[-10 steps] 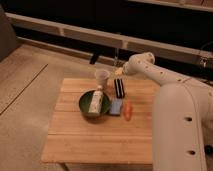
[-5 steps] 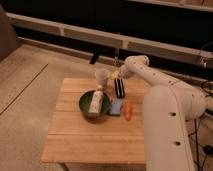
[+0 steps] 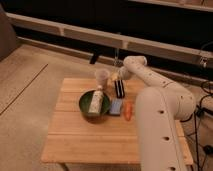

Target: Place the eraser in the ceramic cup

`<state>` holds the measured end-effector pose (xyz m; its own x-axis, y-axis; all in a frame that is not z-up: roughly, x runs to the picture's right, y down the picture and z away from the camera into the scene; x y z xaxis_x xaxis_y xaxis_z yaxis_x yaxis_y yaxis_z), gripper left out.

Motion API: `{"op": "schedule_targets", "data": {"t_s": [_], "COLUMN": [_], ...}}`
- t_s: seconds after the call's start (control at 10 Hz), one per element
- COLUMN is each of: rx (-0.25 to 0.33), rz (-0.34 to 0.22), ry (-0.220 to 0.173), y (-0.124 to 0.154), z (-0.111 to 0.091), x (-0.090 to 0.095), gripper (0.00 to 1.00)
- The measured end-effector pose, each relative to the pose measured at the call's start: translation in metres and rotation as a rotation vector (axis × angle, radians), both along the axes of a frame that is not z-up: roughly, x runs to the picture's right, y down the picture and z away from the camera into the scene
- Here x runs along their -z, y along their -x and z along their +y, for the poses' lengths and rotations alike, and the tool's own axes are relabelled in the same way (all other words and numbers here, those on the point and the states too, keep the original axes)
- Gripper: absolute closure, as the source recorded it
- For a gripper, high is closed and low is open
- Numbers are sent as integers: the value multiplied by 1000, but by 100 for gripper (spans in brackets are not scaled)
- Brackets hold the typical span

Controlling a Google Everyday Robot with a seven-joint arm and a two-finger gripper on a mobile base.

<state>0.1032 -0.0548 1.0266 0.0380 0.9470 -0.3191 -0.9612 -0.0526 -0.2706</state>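
Observation:
The eraser (image 3: 119, 89), a small black block with pale stripes, lies on the wooden table (image 3: 90, 135) just right of the ceramic cup (image 3: 101, 77), a pale beige-pink tumbler standing upright at the table's far edge. My gripper (image 3: 116, 76) is low over the far end of the eraser, between it and the cup, at the end of the white arm (image 3: 150, 80) that reaches in from the right.
A dark green bowl (image 3: 86, 102) holds a white bottle (image 3: 96, 101) in front of the cup. A light-blue square pad (image 3: 116, 107) and an orange carrot-like piece (image 3: 128, 111) lie in front of the eraser. Pale railings run behind the table.
The arm has moved down, lowering the gripper over the eraser's far end beside the cup. The objects on the table have not moved.

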Motion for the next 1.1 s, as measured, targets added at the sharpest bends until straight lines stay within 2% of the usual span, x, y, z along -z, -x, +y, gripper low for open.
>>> {"op": "schedule_targets", "data": {"t_s": [0.4,0.5,0.6,0.8,1.0,1.1], "rx": [0,4,10,16,29,29], "rz": [14,23,35,50,63,74], "ry": [59,66,70,65,48,37], "y": [-5,-8,-12,-18,-18,-21], "z": [15,17,17,14,5,0], "x": [-19,-23,-26,-29,-30,-28], "gripper": [36,41,53,70,91,97]}}
